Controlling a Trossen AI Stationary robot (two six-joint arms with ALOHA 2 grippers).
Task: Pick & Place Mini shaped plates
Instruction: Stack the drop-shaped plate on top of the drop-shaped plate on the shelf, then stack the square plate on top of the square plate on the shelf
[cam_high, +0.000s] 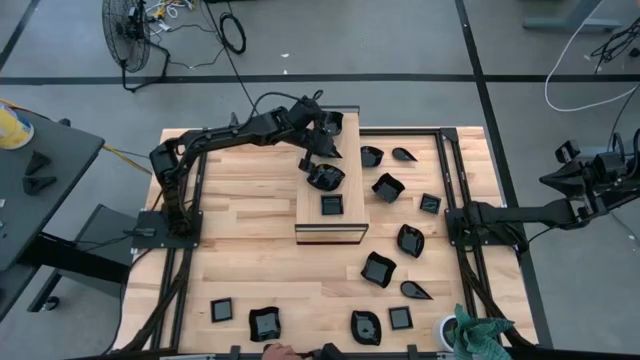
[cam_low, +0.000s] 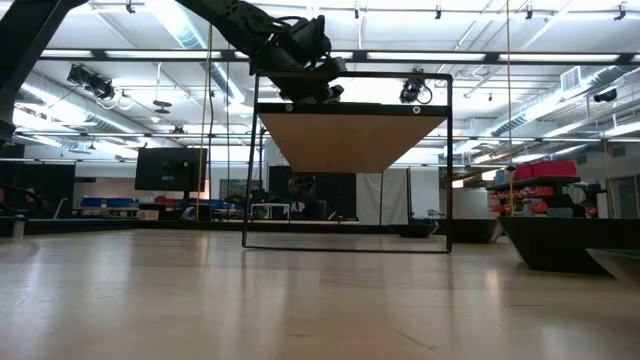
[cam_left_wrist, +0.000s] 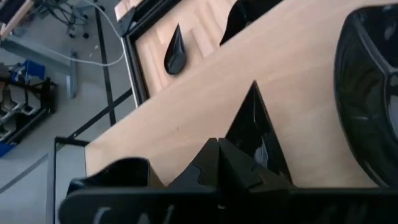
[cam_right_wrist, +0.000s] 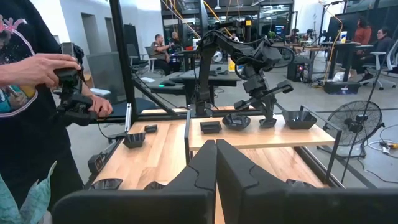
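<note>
The left gripper (cam_left_wrist: 219, 167) has its fingers drawn together on the rim of a pointed plate (cam_left_wrist: 256, 134), a teardrop-shaped black dish that stands tilted on edge just over the raised wooden board (cam_high: 312, 222) at the middle of the table (cam_high: 250, 250). Its mirror-like glaze suggests a hard, stiff, slippery ceramic or plastic piece, light but likely to chip if dropped. The thin upturned rim looks like the only sound place to take hold, one finger inside and one outside, near the broad end rather than the tip, where it could swivel. Just beside it on the board lie a wavy-edged plate (cam_high: 325, 177), whose scalloped wall offers less flat surface to pinch, and a square plate (cam_high: 332, 204), whose straight sides should be easiest. Farther out, the other mini shaped plates (cam_high: 387, 187) are scattered over the table, mostly on the right half and along the near edge, each apart from its neighbours, so a top-down approach seems possible. Off the right side of the table the right gripper (cam_right_wrist: 216, 163) waits with its fingers together and empty. Beyond it a person (cam_right_wrist: 28, 118) stands beside the table holding a dark device.
</note>
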